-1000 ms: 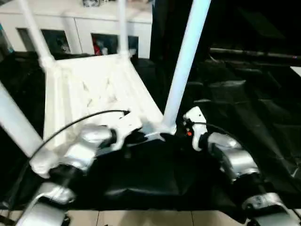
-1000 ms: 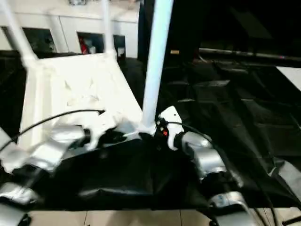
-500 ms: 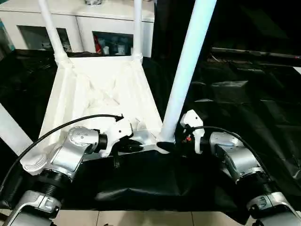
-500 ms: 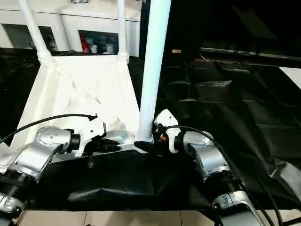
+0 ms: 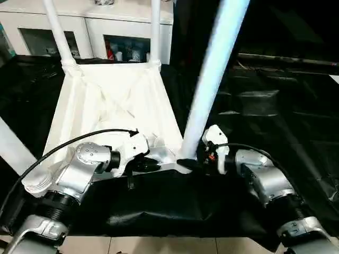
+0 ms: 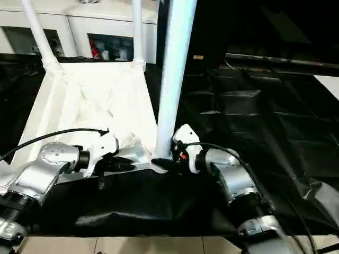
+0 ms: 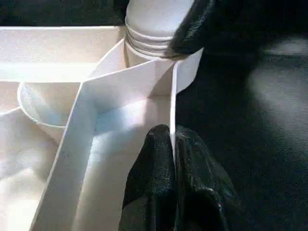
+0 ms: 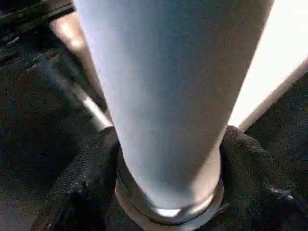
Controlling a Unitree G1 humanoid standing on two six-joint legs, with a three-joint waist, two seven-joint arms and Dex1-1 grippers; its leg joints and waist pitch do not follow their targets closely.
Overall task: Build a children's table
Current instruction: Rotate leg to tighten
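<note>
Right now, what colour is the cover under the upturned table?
Black, glossy and creased; the cover shows best in the right eye view.

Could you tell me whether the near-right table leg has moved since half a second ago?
Yes. The near-right leg now leans further right at its top, judged against the white cabinet behind; its base stays in the corner socket.

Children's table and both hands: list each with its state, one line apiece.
Table top: upside down on the black work table, ribs facing up.
Near right leg: upright in its corner socket.
Far legs: upright in their sockets.
Left hand: shut on the top's rim.
Right hand: fingers around the near right leg's base.
</note>
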